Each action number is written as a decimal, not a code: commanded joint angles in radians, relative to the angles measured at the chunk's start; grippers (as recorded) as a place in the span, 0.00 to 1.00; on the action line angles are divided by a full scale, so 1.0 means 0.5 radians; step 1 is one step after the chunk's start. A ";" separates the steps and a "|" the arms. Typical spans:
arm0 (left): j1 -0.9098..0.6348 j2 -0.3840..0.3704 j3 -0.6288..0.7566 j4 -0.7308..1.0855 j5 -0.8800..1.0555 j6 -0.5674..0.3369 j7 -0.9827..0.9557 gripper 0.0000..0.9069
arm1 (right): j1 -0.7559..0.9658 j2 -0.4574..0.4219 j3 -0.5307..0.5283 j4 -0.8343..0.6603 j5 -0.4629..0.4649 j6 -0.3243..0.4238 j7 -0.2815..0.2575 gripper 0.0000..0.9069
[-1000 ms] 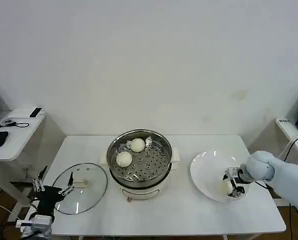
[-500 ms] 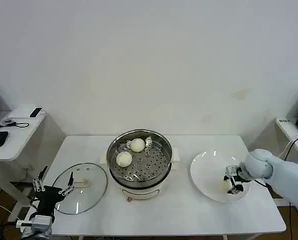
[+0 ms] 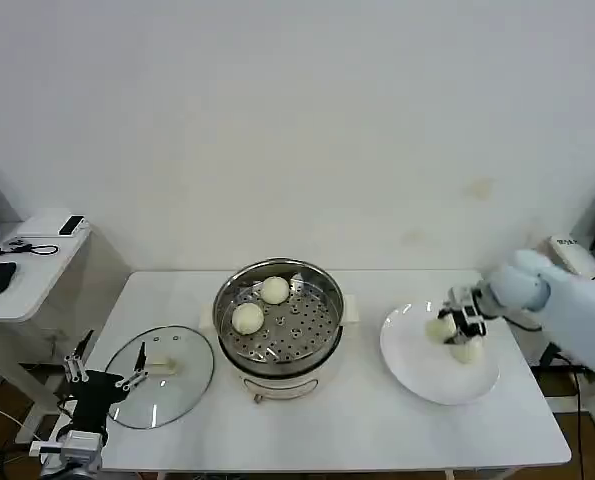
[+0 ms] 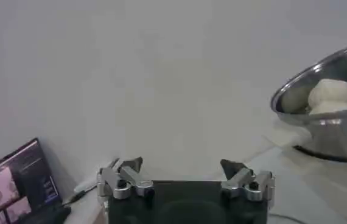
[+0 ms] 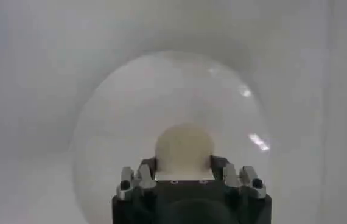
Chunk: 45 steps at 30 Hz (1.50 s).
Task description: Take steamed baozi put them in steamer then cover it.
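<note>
The steel steamer (image 3: pixel 277 325) stands mid-table, and two steamed baozi (image 3: pixel 274 290) (image 3: pixel 247 318) rest on its perforated tray. My right gripper (image 3: pixel 445 327) hovers over the white plate (image 3: pixel 417 375), shut on a third baozi (image 3: pixel 437 328) (image 5: pixel 184 145). A further baozi (image 3: pixel 466 350) lies on the plate just beside it. The glass cover (image 3: pixel 167 375) lies flat on the table left of the steamer. My left gripper (image 3: pixel 102 382) (image 4: pixel 182 169) is parked open at the table's front left corner, beside the cover. From the left wrist the steamer (image 4: pixel 325 125) shows with a baozi (image 4: pixel 332 92) inside.
A low side table (image 3: pixel 27 262) with a mouse and small devices stands off the left end. A white ledge with cables (image 3: pixel 575 255) sits off the right end. The white tabletop (image 3: pixel 377 425) runs bare along the front, between steamer and plate.
My right gripper has risen from the plate's near side with a baozi in its fingers, moving toward the plate's far edge. One baozi stays on the plate. The left arm is still.
</note>
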<state>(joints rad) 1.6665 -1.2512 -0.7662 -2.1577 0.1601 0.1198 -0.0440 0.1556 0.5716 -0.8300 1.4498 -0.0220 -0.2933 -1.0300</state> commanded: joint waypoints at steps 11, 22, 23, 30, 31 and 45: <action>0.023 -0.010 -0.037 0.008 -0.001 -0.005 -0.002 1.00 | 0.895 0.712 -0.529 0.043 0.341 -0.042 0.053 0.68; 0.058 -0.027 -0.122 0.000 -0.015 -0.010 -0.002 1.00 | 0.715 1.124 -0.673 0.053 0.332 0.129 0.055 0.67; 0.060 -0.030 -0.129 -0.001 -0.016 -0.010 -0.003 1.00 | 0.708 1.133 -0.689 0.054 0.324 0.151 0.048 0.68; 0.073 -0.052 -0.147 -0.009 -0.015 -0.014 -0.005 1.00 | 0.650 1.196 -0.787 0.083 0.191 0.329 -0.012 0.68; 0.073 -0.056 -0.150 -0.009 -0.016 -0.014 -0.005 1.00 | 0.639 1.204 -0.794 0.075 0.167 0.375 -0.012 0.68; 0.084 -0.072 -0.169 -0.008 -0.028 -0.024 -0.011 1.00 | 0.552 1.213 -0.837 0.121 0.068 0.540 -0.024 0.68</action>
<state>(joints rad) 1.7083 -1.2871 -0.8497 -2.1634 0.1472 0.1084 -0.0495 0.4429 1.1546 -1.2278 1.5051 0.0378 -0.0740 -1.0384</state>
